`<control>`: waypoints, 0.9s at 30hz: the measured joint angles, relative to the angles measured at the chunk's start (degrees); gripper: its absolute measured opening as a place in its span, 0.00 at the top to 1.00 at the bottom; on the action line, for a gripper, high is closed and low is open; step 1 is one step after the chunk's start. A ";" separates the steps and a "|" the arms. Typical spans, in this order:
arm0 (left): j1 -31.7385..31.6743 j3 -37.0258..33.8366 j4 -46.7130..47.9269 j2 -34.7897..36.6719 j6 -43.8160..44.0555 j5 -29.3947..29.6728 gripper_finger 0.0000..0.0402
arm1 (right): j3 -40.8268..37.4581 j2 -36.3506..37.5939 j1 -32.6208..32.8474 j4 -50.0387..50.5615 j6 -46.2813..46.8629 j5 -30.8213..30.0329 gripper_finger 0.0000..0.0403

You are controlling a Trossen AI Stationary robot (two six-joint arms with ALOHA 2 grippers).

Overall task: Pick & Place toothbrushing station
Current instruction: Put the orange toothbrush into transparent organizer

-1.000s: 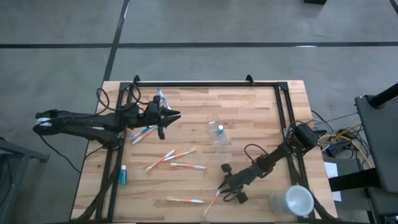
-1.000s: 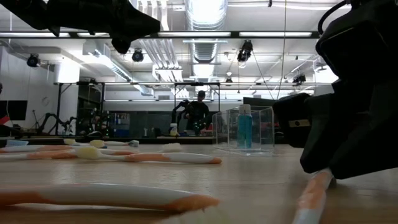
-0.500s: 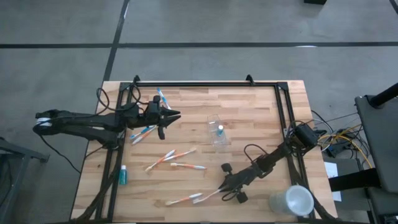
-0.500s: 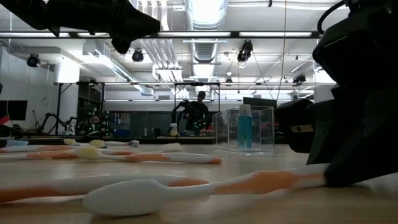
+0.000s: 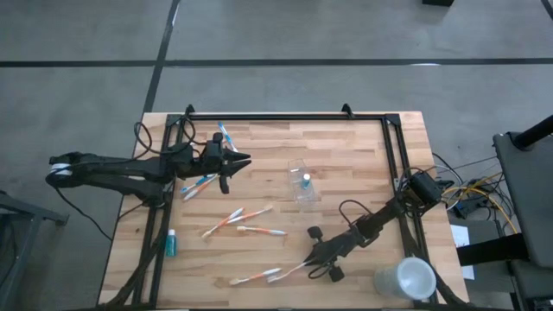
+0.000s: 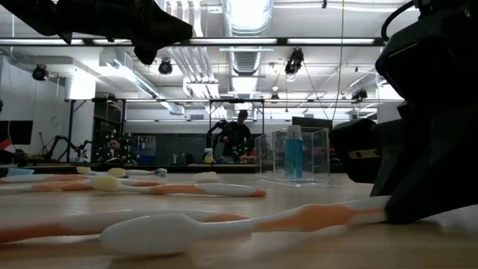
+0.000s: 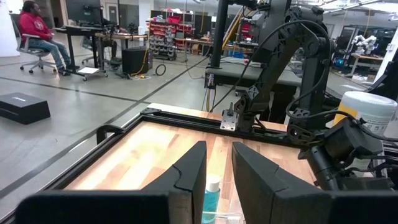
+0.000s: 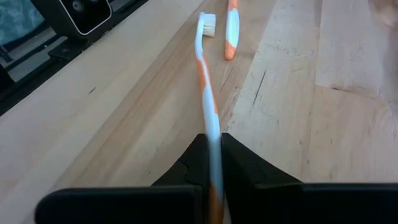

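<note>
Right pincer (image 5: 313,263) pinches 1 toothbrush (image 5: 289,270) low over wooden table (image 5: 363,164).

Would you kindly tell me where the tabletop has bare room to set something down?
The far strip between the black frame and the clear cup is bare, as is the patch right of that cup. The loose toothbrushes crowd the middle; the right gripper holds another near the front edge.
</note>
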State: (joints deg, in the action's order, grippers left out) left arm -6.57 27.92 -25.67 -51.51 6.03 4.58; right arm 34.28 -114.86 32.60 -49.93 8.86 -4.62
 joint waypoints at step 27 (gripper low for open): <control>0.02 0.00 -0.28 0.00 19.13 -1.01 0.80 | -2.27 24.15 -0.02 21.62 -13.74 -33.12 0.96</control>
State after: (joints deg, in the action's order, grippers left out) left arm -6.55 27.92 -25.95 -51.51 25.16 3.56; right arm 32.01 -90.70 32.58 -28.31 -4.88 -37.75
